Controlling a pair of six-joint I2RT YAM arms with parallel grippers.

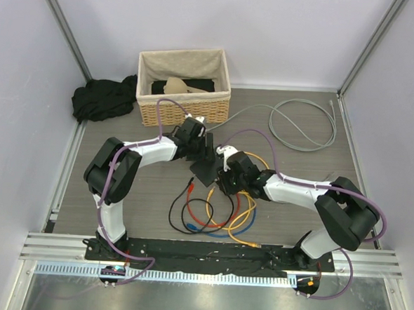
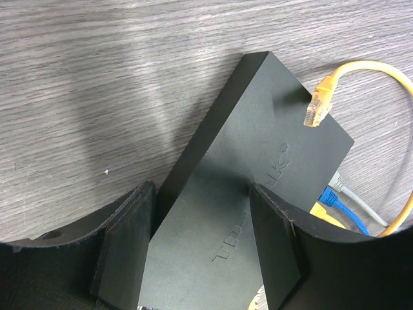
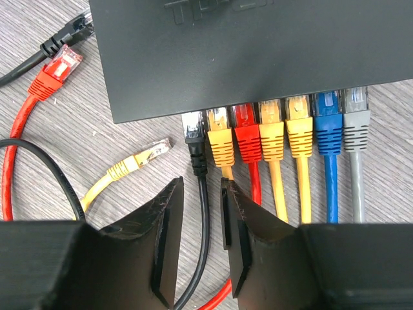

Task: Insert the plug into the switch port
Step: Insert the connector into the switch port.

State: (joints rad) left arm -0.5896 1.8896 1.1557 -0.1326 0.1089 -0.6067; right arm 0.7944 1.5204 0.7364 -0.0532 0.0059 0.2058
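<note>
The switch (image 3: 258, 45) is a flat dark-grey box with a row of sockets facing my right wrist camera. Yellow, red, blue and grey plugs fill most of them. A black plug (image 3: 193, 132) sits at the leftmost port, standing out slightly further than its neighbours. Its black cable runs back between the fingers of my right gripper (image 3: 201, 194), which is open with a gap on each side of the cable. My left gripper (image 2: 200, 245) is partly open across the width of the switch (image 2: 258, 129). In the top view the switch (image 1: 207, 170) lies between both grippers.
Loose yellow (image 3: 145, 158), red (image 3: 58, 71) and black (image 3: 71, 32) plugs lie left of the ports. Another yellow plug (image 2: 321, 100) rests on the switch top. Cable loops (image 1: 210, 211) lie toward the near edge. A wicker basket (image 1: 182, 101), black cloth (image 1: 101, 99) and grey cable coil (image 1: 304, 122) are at the back.
</note>
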